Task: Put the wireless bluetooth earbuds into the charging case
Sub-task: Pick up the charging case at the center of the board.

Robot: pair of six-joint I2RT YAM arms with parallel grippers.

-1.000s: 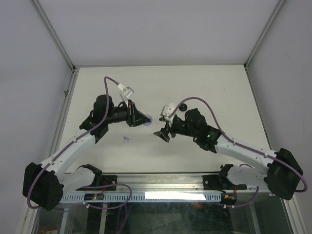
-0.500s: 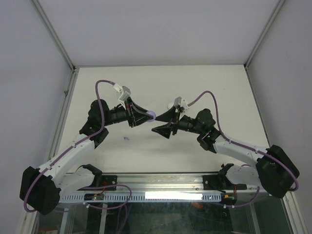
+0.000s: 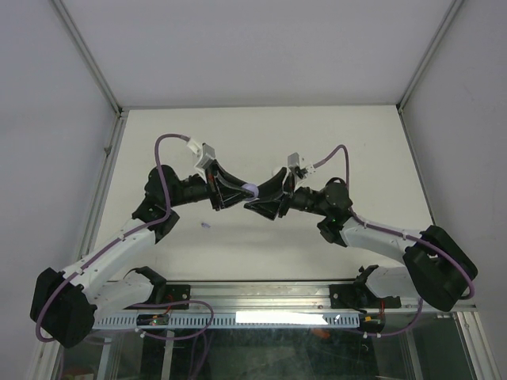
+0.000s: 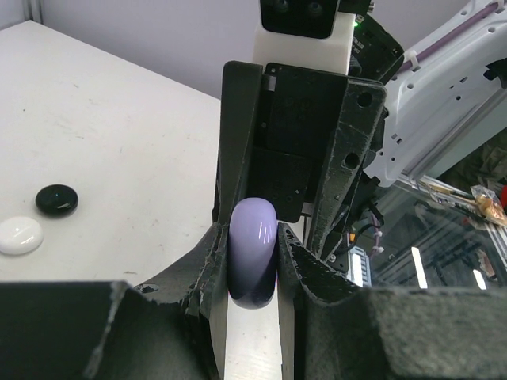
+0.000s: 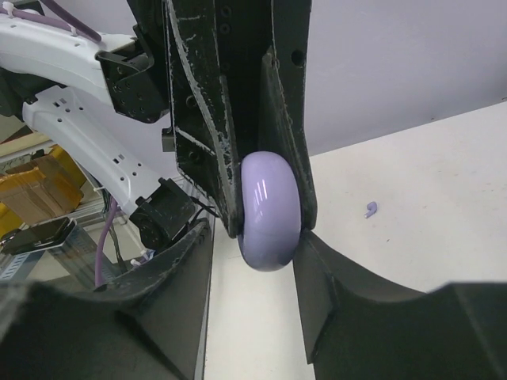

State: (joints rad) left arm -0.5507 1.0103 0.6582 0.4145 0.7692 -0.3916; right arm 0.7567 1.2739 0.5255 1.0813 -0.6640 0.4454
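While both arms met at the centre of the top view over the matte off-white tabletop (image 3: 333, 134), the left hand (image 3: 238, 191) was clamped on the lavender charging case (image 4: 253, 253). The case was a glossy, smooth, rounded disc held on edge. The right hand (image 3: 268, 199) straddled the same case with its jaws part-open and a gap showing on one side, so probably no grip yet. A glossy black disc (image 4: 56, 199) and white disc (image 4: 17, 235) sat at the left of the left wrist view. The tiny lavender earbud (image 3: 206, 226) lay on the tabletop, lower left of both hands and nearer the left arm. Its long axis was too small to tell.
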